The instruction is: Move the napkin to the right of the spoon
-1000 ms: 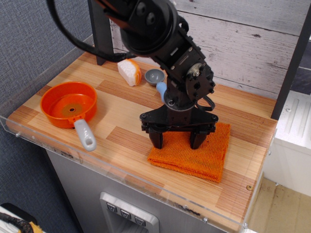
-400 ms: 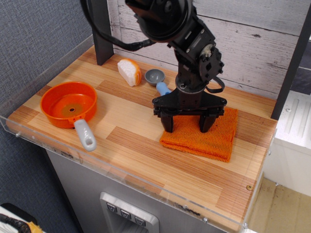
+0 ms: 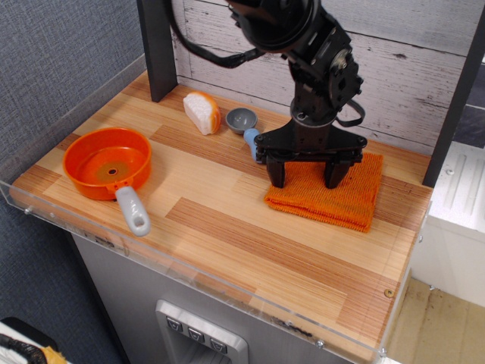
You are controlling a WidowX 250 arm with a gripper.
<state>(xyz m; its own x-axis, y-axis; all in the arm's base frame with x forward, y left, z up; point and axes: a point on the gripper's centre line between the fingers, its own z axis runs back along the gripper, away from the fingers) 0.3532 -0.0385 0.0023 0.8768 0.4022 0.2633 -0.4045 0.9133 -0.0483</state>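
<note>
The napkin [image 3: 350,199], a ribbed orange folded cloth, lies flat on the wooden table at the back right. The spoon [image 3: 244,123] lies just left of it, with its grey bowl toward the wall and its light-blue handle pointing at the napkin's near-left corner. My black gripper [image 3: 305,179] points straight down over the napkin's left half. Its two fingers are spread wide, and both fingertips [image 3: 277,179] rest on the cloth. The arm hides the napkin's back-left part and the end of the spoon's handle.
An orange pan [image 3: 106,161] with a grey handle sits at the front left. A white and orange wedge [image 3: 201,112] lies left of the spoon. A black post [image 3: 155,45] stands at the back left, a wooden wall behind, and a clear guard rim [image 3: 189,273] runs along the table's front.
The gripper has moved back and to the right with its fingers on the napkin. The napkin has slid with it from the front middle to beside the spoon.
</note>
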